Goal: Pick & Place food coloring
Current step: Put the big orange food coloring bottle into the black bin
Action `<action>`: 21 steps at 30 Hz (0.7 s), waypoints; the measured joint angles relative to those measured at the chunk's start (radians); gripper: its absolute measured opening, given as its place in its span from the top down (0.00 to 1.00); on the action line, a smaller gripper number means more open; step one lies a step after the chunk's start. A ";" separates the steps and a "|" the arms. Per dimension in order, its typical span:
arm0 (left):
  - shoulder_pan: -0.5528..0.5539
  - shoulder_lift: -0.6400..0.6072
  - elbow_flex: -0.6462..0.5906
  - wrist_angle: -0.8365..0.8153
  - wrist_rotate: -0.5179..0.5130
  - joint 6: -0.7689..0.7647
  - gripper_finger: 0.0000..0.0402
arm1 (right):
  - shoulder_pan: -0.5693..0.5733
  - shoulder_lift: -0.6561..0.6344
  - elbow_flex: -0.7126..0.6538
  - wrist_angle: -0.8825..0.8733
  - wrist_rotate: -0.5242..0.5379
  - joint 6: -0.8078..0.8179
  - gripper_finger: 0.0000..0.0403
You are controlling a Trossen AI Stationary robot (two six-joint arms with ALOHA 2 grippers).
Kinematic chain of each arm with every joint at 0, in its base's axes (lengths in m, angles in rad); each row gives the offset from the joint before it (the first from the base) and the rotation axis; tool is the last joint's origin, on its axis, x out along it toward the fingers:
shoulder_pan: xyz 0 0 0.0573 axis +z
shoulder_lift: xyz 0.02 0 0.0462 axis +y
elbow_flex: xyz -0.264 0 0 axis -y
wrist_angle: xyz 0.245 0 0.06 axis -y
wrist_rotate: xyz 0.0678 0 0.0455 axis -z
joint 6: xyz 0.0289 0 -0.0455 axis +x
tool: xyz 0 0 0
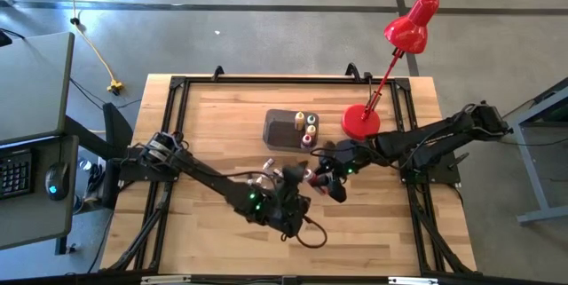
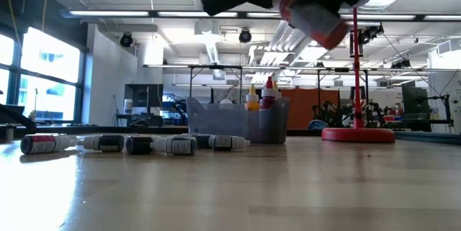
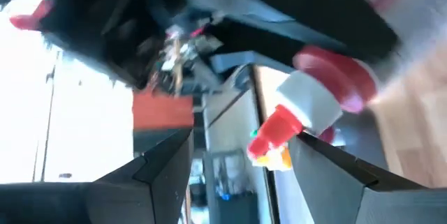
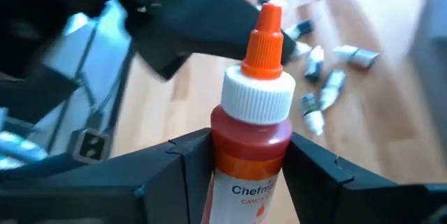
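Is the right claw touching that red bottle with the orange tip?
Touching. In the right wrist view the right claw has both fingers pressed against the sides of the red bottle.

Grey concrete floor fills the upper part of the high view. A grey desk with black keyboard and mouse sits at far left. In the low view, tall windows glow at left and long ceiling strip lights run overhead.

Bare table lies open left of the bin — the red lamp crowds its right, both end effectors meet just in front, and loose vials litter the table.
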 joint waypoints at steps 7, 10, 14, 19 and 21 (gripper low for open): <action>-0.006 0.000 0.002 -0.010 -0.106 -0.266 0.42 | -0.002 0.001 0.000 0.011 0.194 -0.069 0.64; -0.006 0.000 0.002 -0.086 -0.133 -0.378 0.42 | -0.003 0.001 0.000 0.013 0.254 -0.097 0.64; -0.006 -0.005 0.001 -0.264 -0.192 -0.586 0.42 | -0.002 0.000 0.000 0.017 0.295 -0.130 0.63; -0.006 -0.049 0.000 -0.532 -0.197 -0.942 0.42 | -0.008 0.000 0.000 0.038 0.386 -0.190 0.63; -0.006 -0.073 0.002 -0.648 -0.187 -1.089 0.42 | -0.014 0.000 0.000 0.054 0.410 -0.213 0.64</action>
